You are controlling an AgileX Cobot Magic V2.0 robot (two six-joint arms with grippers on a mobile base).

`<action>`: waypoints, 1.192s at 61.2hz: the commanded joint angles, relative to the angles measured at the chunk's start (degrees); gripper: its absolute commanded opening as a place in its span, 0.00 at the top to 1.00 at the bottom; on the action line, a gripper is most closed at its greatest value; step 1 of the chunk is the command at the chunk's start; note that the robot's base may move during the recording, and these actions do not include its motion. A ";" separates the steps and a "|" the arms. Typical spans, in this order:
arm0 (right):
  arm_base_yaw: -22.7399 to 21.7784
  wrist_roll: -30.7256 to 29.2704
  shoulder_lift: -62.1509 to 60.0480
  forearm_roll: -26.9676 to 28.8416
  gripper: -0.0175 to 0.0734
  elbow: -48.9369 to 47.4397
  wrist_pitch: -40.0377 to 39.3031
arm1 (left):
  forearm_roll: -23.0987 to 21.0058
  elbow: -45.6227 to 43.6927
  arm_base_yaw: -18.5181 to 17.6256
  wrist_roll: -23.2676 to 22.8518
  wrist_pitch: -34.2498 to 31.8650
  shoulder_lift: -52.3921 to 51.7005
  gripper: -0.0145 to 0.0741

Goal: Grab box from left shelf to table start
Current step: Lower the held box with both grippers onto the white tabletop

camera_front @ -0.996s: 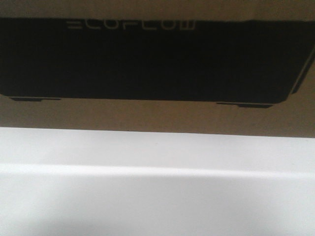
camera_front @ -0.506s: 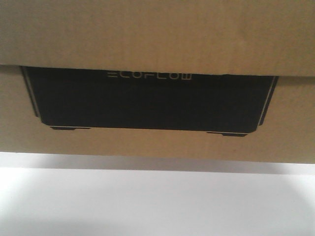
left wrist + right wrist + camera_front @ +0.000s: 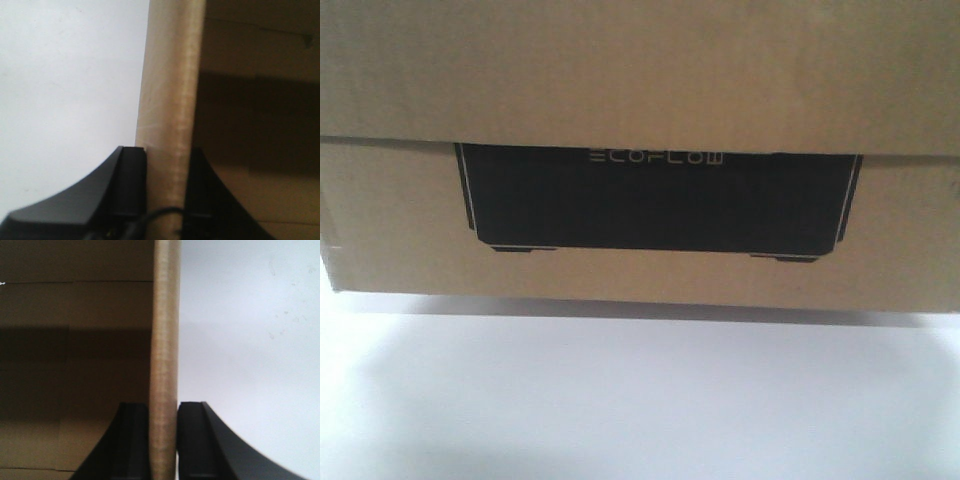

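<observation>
My front view is filled by the box (image 3: 640,215), a brown cardboard carton seen face on. Its lid overhangs the top as a wide band, and below it sits a black printed panel (image 3: 658,200) lettered "ECOFLOW" in pale letters. The carton's bottom edge runs across the middle of the view, with a soft grey shadow beneath it on the white table (image 3: 640,400); I cannot tell whether the carton touches the table or hangs just above it.

My left pincer (image 3: 165,192) is closed on an upright cardboard wall of the box, 1 black finger (image 3: 131,185) on the outer side and 1 on the inner, shaded side. White table surface shows beyond the outer finger.

My right pincer (image 3: 163,440) grips the opposite wall the same way, 2 black fingers (image 3: 194,437) pressed flat against the pale cardboard edge, box interior on one side and white table on the other.
</observation>
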 commanded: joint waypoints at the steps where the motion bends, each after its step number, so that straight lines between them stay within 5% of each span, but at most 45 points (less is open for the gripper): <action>1: -0.26 -0.50 -1.20 1.08 0.79 -2.60 -4.82 | -3.44 -4.35 -0.07 -0.11 -5.95 -0.92 0.93; 28: -0.26 -0.50 -0.37 0.61 0.78 -2.60 -8.58 | -3.10 -5.57 0.56 -0.11 -5.67 0.69 0.93; 39: -0.26 -0.50 -0.37 0.61 0.65 -2.60 -10.03 | -2.96 -5.57 0.56 -0.11 -6.44 1.44 0.92; 46: -0.26 -0.50 -0.37 0.61 0.45 -2.60 -10.17 | -2.96 -5.57 0.56 1.34 -6.44 1.44 0.75; 55: -0.26 -0.50 -0.37 0.61 0.16 -2.60 -10.78 | -2.47 -5.57 0.56 2.85 -6.44 1.44 0.29; 58: -0.26 -0.50 -0.37 0.61 0.15 -2.60 -10.64 | -1.72 -5.57 0.56 2.85 -6.44 1.44 0.17; 73: -0.26 -0.50 -0.51 0.61 0.17 -2.60 -11.26 | 2.26 -6.12 0.56 2.85 -6.29 1.44 0.24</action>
